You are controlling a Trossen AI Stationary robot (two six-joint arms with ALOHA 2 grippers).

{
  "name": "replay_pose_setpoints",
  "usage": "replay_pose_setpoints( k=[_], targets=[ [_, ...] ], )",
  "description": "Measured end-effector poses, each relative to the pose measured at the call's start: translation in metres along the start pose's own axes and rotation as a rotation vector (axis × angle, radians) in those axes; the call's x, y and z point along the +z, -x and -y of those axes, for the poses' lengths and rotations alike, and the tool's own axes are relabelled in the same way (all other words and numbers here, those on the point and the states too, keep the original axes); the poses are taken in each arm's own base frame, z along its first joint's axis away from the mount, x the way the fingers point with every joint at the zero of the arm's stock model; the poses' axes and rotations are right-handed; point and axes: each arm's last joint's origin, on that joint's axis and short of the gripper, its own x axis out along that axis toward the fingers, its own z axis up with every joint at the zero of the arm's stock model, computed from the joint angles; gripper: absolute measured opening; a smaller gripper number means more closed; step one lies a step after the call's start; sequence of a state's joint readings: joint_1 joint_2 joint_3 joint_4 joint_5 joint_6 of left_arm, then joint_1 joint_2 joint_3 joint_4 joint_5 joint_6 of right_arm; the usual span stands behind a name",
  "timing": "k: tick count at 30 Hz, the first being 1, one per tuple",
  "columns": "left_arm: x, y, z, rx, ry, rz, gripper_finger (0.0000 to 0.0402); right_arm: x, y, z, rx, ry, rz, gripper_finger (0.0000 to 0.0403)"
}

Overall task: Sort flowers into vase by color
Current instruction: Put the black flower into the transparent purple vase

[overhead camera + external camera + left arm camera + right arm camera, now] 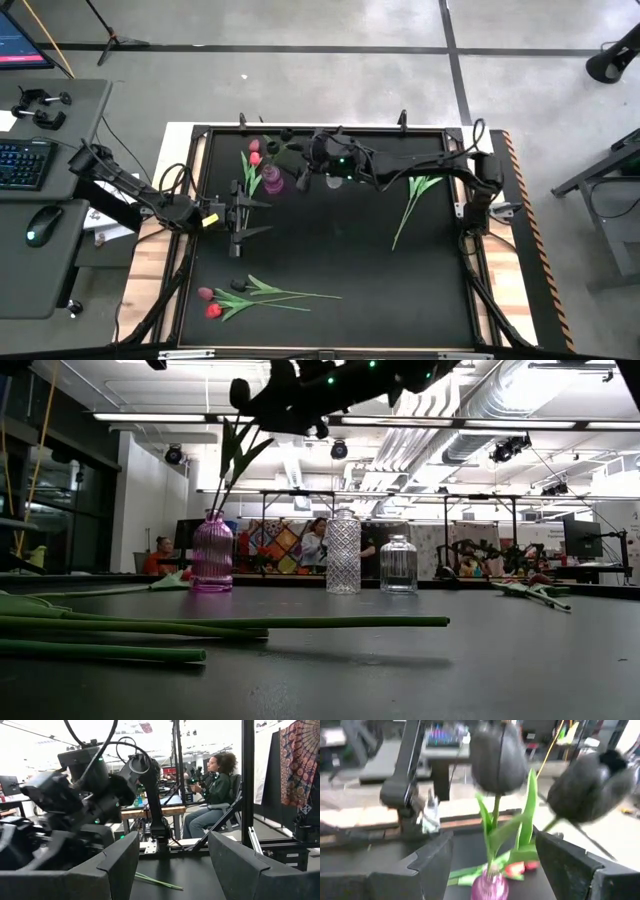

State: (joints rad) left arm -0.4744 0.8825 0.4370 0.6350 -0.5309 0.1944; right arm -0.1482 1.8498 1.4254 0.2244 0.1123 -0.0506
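A pink ribbed vase (pixel 272 182) (pixel 212 555) stands at the table's far left and holds a dark maroon tulip (pixel 497 757) upright by its stem. A second dark tulip head (pixel 590 790) leans off to the side, blurred. My right gripper (pixel 302 165) (pixel 502 865) hovers above the vase, open, with its fingers on either side of the stem and leaves. Two pink tulips (pixel 254 154) lie on the table beside the vase. Red, pink and dark tulips (pixel 240 297) lie near the table's near left corner. My left gripper (pixel 250 216) (pixel 172 865) is open and holds nothing.
A tall clear cut-glass vase (pixel 343 552) and a shorter clear vase (pixel 398 565) stand to the right of the pink one. Green stems with leaves (pixel 415 200) lie on the right half of the table. People sit in the room beyond the far edge.
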Motion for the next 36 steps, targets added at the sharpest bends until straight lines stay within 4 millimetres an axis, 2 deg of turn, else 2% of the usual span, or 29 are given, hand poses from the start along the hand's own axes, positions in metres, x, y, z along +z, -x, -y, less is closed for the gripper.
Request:
replay_pose_setpoints(
  k=[5, 10, 13, 16, 19, 24, 27, 31, 36],
  targets=[
    [0.000, 0.000, 0.000, 0.000, 0.000, 0.000, 0.0225, -0.007, 0.011, -0.017, 0.062, 0.029, -0.155, 0.0270],
    [0.000, 0.001, 0.001, -0.010, 0.001, 0.002, 0.0225, -0.027, 0.019, -0.050, 0.186, 0.037, -0.350, 0.0270],
    [0.002, 0.001, 0.002, -0.017, 0.009, 0.014, 0.0225, -0.039, 0.027, -0.078, 0.265, 0.039, -0.454, 0.0270],
    [0.002, 0.002, 0.003, -0.020, 0.013, 0.019, 0.0225, -0.050, 0.031, -0.112, 0.354, 0.058, -0.478, 0.0270],
    [0.003, 0.001, 0.003, -0.019, 0.014, 0.021, 0.0225, -0.062, 0.029, -0.147, 0.433, 0.092, -0.427, 0.0270],
    [0.003, 0.001, 0.003, -0.020, 0.021, 0.022, 0.0225, -0.093, 0.011, -0.193, 0.501, 0.111, -0.276, 0.0270],
    [0.003, 0.001, 0.003, -0.021, 0.021, 0.022, 0.0225, -0.117, -0.004, -0.205, 0.438, 0.105, -0.205, 0.0270],
    [0.003, 0.001, 0.003, -0.021, 0.019, 0.021, 0.0225, -0.142, -0.015, -0.207, 0.395, 0.087, -0.215, 0.0270],
    [0.002, 0.002, 0.003, -0.020, 0.004, 0.020, 0.0225, -0.144, -0.021, -0.209, 0.389, 0.049, -0.238, 0.0270]
  ],
)
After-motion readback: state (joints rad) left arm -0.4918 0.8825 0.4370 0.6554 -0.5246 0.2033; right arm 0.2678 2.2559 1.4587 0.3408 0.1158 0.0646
